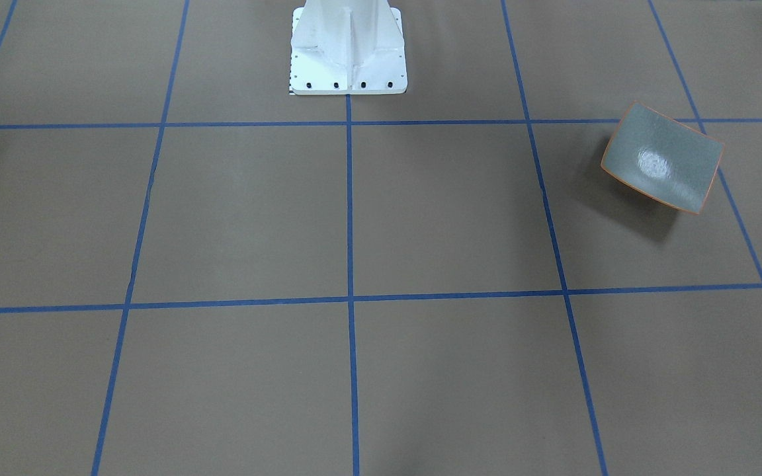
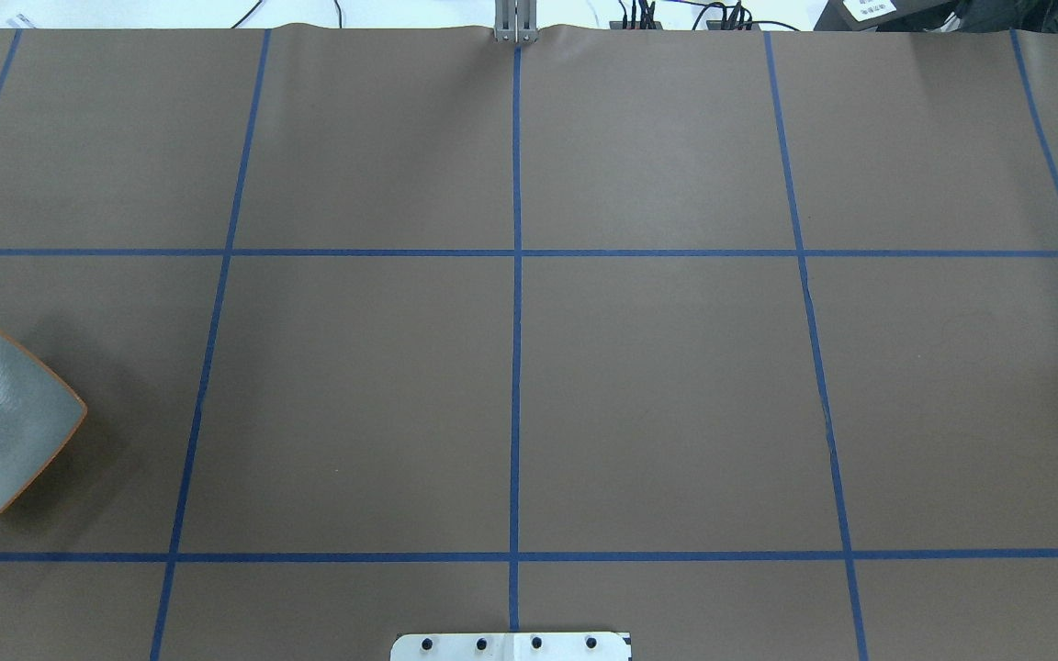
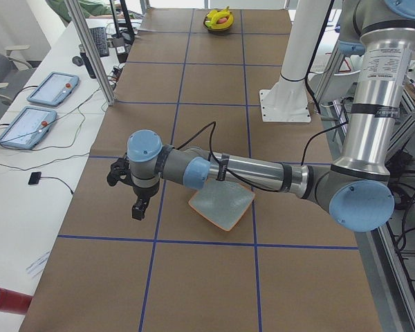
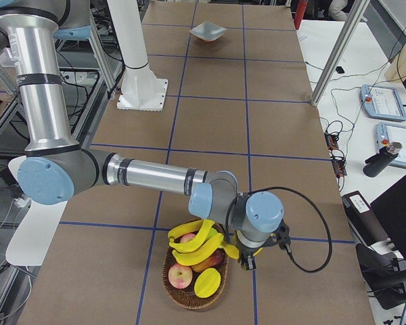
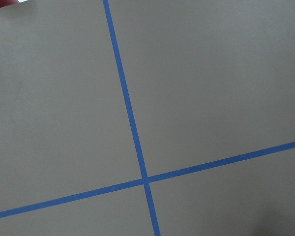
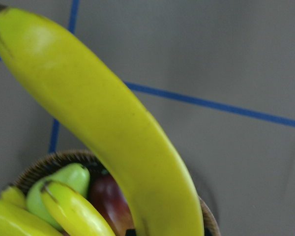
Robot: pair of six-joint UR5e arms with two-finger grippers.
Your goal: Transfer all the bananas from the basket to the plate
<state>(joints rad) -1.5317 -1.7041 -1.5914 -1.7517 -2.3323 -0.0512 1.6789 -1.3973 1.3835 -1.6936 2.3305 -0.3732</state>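
The basket (image 4: 183, 298) sits at the near end of the table in the exterior right view and holds bananas (image 4: 197, 245) along with other fruit. My right gripper (image 4: 249, 261) hangs at the basket's right rim, against the end of a banana; it is shut on the banana. One banana (image 6: 113, 128) fills the right wrist view, above the basket (image 6: 44, 164) and two more bananas. The grey plate (image 1: 662, 158) with its orange rim lies bare. My left gripper (image 3: 138, 211) hovers beside the plate (image 3: 221, 204), its state unclear.
The white robot pedestal (image 1: 348, 53) stands at mid-table. A green pear (image 6: 64, 182), a red apple (image 6: 108, 199) and other fruit share the basket. Tablets (image 3: 52, 88) and cables lie on the side bench. Blue tape lines grid the brown table.
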